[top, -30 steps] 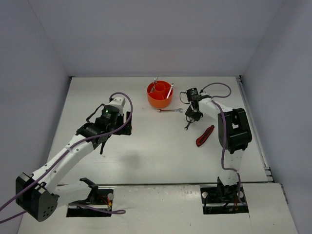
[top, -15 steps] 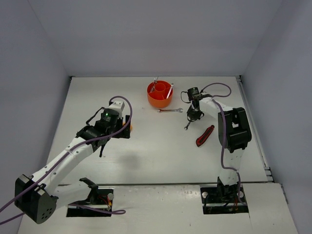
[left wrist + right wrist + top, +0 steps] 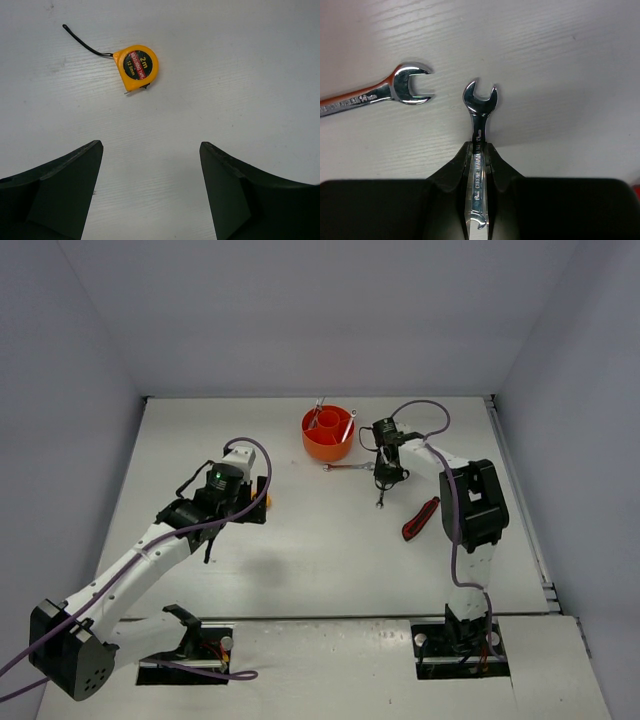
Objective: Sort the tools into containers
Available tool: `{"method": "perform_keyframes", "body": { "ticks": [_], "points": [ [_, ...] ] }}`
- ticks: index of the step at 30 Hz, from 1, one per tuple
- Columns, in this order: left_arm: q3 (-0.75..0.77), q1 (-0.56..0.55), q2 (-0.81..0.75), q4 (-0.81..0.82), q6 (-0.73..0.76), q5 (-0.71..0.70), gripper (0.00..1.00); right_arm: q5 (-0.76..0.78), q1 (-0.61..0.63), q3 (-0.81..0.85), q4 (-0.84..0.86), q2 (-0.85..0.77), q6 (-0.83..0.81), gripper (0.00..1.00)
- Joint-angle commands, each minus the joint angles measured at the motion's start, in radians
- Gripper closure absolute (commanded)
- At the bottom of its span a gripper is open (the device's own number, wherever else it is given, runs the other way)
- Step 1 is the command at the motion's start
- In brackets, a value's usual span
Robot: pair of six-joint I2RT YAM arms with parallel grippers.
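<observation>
The orange tub [image 3: 328, 436] stands at the back centre with two silver wrenches [image 3: 347, 425] leaning in it. My right gripper [image 3: 477, 147] is shut on the shaft of another wrench [image 3: 479, 100], whose open end points away and casts a shadow on the table. In the top view this wrench [image 3: 380, 497] hangs under the right gripper [image 3: 386, 476]. A further wrench [image 3: 395, 90] lies flat to its left, between it and the tub. The yellow tape measure [image 3: 136, 66] lies ahead of my open left gripper [image 3: 150, 145], which holds nothing. The red-black utility knife [image 3: 420, 518] lies right of centre.
A thin black strap [image 3: 82, 42] trails from the tape measure. White walls close in the table on three sides, and a metal rail [image 3: 520, 490] runs along the right edge. Purple cables loop over both arms.
My right gripper has closed on the wrench and shifted slightly left and back toward the tub. The left arm has stayed nearly still over the tape measure.
</observation>
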Motion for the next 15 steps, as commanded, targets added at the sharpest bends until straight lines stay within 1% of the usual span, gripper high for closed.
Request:
{"method": "perform_keyframes", "body": {
  "ticks": [1, 11, 15],
  "points": [
    [0.034, 0.001, 0.006, 0.062, 0.029, 0.008, 0.25, -0.054, 0.011, 0.012, 0.061, -0.112, -0.167, 1.0],
    [0.029, 0.002, 0.009, 0.1, 0.034, 0.043, 0.25, -0.098, 0.025, 0.026, 0.12, -0.196, -0.356, 1.0],
    [0.031, 0.001, 0.004, 0.107, 0.033, 0.057, 0.25, -0.114, 0.044, 0.064, 0.134, -0.211, -0.448, 1.0]
  ]
}}
